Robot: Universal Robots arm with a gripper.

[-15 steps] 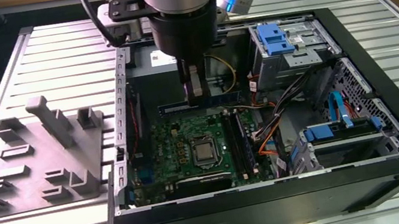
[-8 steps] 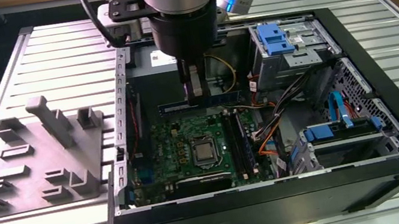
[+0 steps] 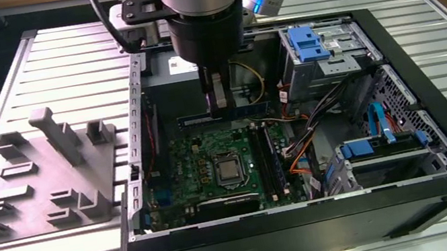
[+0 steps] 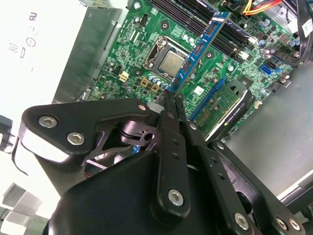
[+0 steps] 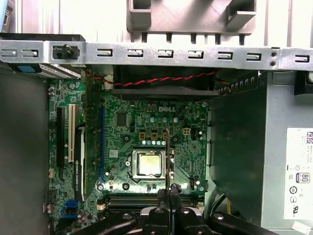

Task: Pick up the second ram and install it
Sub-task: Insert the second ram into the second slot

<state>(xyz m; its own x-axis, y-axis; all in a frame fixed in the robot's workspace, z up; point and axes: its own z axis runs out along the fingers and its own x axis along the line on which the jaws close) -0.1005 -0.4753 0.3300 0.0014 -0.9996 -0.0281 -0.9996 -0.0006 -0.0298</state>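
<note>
My gripper (image 3: 218, 107) hangs inside the open computer case, shut on the second ram (image 3: 226, 114). The ram is a slim flat stick, held level by its middle above the green motherboard (image 3: 202, 160). In the second wrist view the ram (image 4: 200, 49) runs away from the fingertips (image 4: 172, 100), past the CPU socket (image 4: 168, 61) and toward the long black slots (image 4: 215, 27). In the first wrist view the ram (image 5: 167, 156) appears edge-on above the gripper (image 5: 168, 192), crossing the CPU socket (image 5: 149, 164). The slots (image 3: 267, 159) lie beside the socket (image 3: 229, 169), toward the exterior view's right.
A grey moulded tray (image 3: 42, 183) lies on the ribbed table at the exterior view's left. The black case wall (image 3: 312, 220) surrounds the board. Drive cages with blue clips (image 3: 315, 45) and loose cables (image 3: 314, 124) fill the case's right side. An expansion card (image 5: 80, 156) stands on the board.
</note>
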